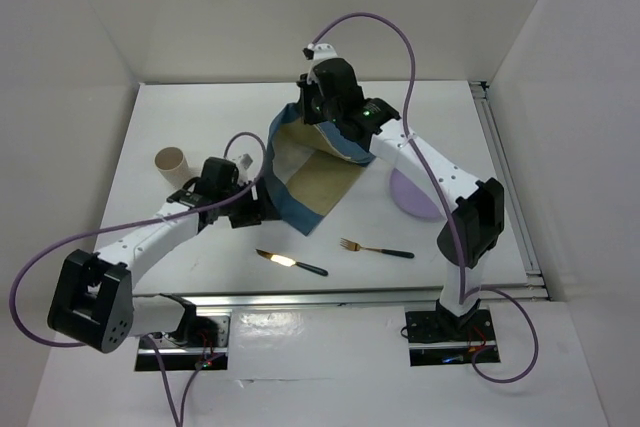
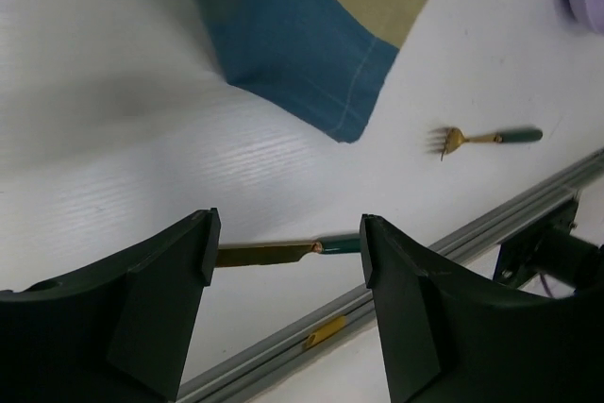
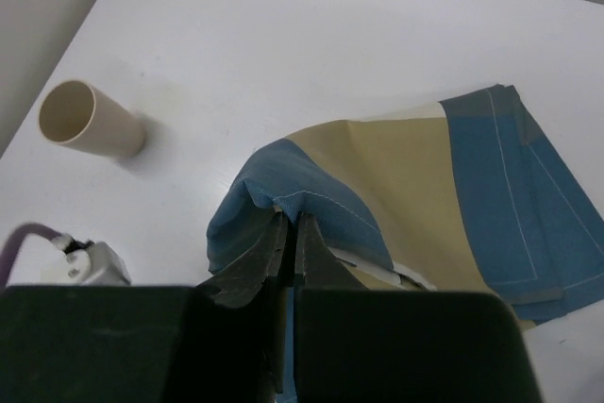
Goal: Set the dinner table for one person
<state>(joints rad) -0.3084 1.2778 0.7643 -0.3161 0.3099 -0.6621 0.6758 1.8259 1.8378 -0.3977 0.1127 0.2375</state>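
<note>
The placemat is pinched tight by the right gripper above the dinner table — likely so it can be laid flat. The left gripper is spread wide and empty, just left of the mat's loose corner.

White wall panels close off left, far and right edges of the tabletop. Silver metal rail along the near edge, second rail along the right edge. Lighting even and from above, with soft shadows and reflections on the near rail.
</note>
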